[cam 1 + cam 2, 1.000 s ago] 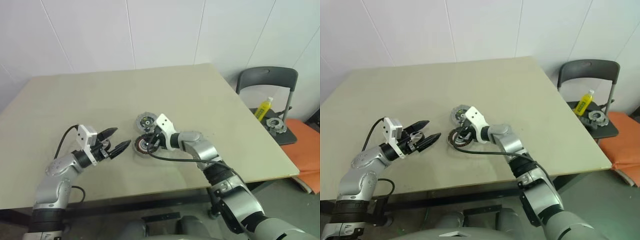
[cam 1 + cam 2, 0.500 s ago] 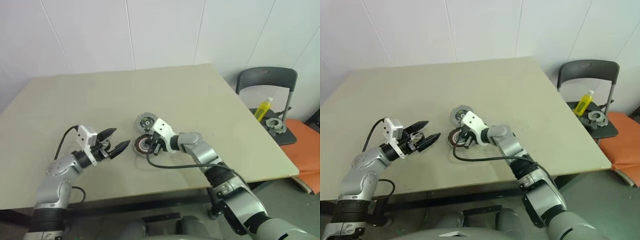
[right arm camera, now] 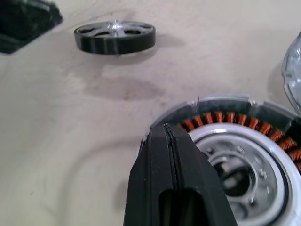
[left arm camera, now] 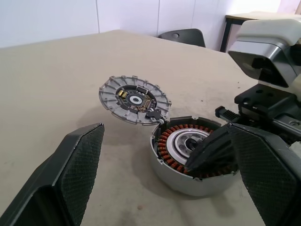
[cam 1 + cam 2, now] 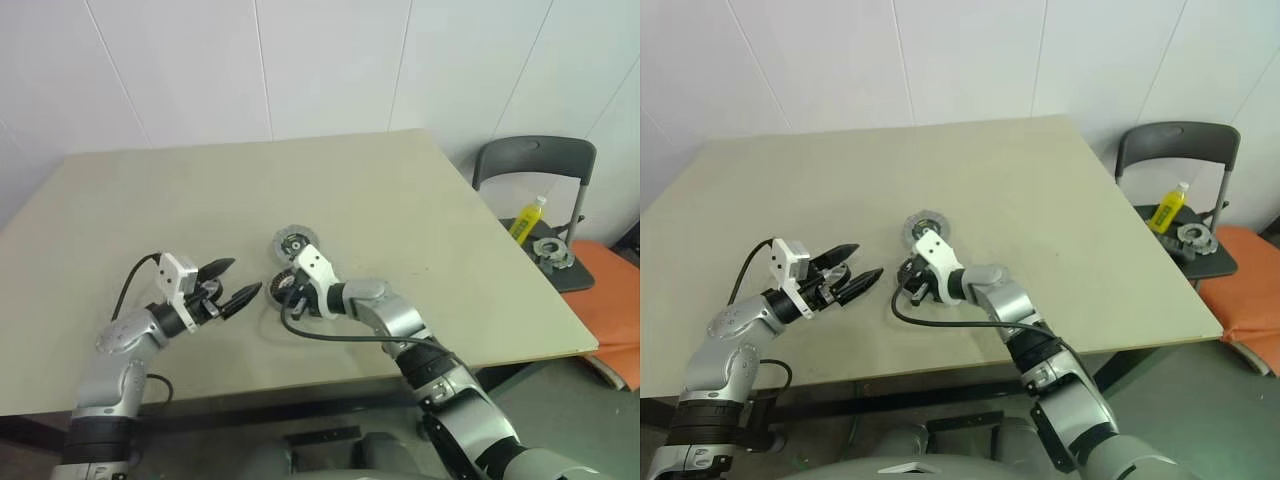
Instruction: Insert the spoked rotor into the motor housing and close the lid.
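A beige bench (image 5: 420, 200) holds an open motor housing (image 4: 193, 157) (copper windings showing), its lid (image 4: 134, 99) just beside it. The right gripper (image 3: 171, 141), fingers pressed together and empty, rests over the housing's rim; the left gripper (image 5: 232, 283) hovers nearby, fingers spread wide and empty.

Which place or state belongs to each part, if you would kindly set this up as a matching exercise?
Things:
1. rotor
2. lid
3. left gripper
4. right gripper

Places or states:
A. shut, tip at the open housing
B. open, holding nothing
C. lying flat, apart from the housing
D. right beside the housing, dark inner side up

Pairs: 1-C, 2-D, 3-B, 4-A
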Motion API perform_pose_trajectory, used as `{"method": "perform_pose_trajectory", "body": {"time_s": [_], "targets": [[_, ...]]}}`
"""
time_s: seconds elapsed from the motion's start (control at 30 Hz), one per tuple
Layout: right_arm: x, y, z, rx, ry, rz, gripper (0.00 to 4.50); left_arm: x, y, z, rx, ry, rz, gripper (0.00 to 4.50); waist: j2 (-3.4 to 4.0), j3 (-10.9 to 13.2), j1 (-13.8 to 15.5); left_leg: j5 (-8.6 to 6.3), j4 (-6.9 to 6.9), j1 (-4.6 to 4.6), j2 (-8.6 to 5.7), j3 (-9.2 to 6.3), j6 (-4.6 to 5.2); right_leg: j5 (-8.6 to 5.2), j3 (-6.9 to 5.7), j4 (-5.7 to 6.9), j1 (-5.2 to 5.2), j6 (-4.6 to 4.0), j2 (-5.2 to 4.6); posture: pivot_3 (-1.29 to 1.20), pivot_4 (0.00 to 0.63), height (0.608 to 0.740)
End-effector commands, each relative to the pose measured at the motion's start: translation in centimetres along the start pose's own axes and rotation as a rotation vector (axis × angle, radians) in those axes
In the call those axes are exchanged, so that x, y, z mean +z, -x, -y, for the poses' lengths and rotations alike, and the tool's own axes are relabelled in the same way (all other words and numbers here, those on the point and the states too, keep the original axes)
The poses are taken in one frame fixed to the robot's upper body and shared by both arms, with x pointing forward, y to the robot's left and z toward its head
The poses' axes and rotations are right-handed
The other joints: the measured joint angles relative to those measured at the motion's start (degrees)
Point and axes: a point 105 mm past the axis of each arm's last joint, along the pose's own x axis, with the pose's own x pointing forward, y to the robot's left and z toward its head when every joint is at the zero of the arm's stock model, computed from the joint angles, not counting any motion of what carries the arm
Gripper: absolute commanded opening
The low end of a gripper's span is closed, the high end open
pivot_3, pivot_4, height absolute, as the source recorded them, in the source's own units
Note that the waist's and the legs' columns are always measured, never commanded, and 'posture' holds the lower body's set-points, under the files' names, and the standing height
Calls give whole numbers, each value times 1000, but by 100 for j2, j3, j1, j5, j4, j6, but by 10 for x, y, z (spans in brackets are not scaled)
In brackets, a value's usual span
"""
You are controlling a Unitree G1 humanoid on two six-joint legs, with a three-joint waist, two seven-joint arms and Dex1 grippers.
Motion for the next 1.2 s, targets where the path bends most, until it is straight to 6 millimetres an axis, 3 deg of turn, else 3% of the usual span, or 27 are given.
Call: {"method": "perform_pose_trajectory", "body": {"time_s": [0.03,0.2,0.33,0.43,0.6,0.8,0.97,1.2], "targets": [[8,0,7,-55,69,20,14,10,-3,-2,-3,-38,29,4500,0,0,-5,0,0,0,0,0,0,0,0,0,0,0,0,0,0,740],[2,1,11,-68,120,-8,14,10,-3,-1,-4,-41,27,4500,1,0,-10,1,0,3,1,-1,-1,5,0,1,0,-8,7,0,0,740],[-10,8,26,-104,228,-97,14,10,-3,-1,-6,-44,23,4500,4,3,-2,2,0,16,2,-1,-3,7,0,1,13,-10,8,0,0,740],[-6,19,48,-168,247,-109,14,10,-4,-1,-8,-44,23,4500,13,8,19,-1,1,56,4,-2,-8,5,-3,-1,58,-9,5,0,0,740],[2,34,69,-219,230,-94,14,8,-6,1,-14,-41,22,4500,19,12,22,-10,6,43,6,6,-24,4,-24,-18,69,-9,-20,0,0,740],[28,35,58,-120,46,43,14,7,-7,2,-20,-42,17,4500,17,11,-49,4,1,29,6,2,-5,4,-17,-9,53,-8,-13,0,0,740],[32,31,54,-112,49,51,14,7,-8,0,-19,-46,17,4500,16,9,-43,5,-29,-42,15,2,-6,21,-7,-4,-41,-9,6,0,0,740],[39,27,48,-95,-3,99,14,7,-9,0,-19,-49,16,4500,18,11,-23,4,-11,-38,7,7,-6,13,-4,-9,-22,-19,-2,0,0,740]]}}
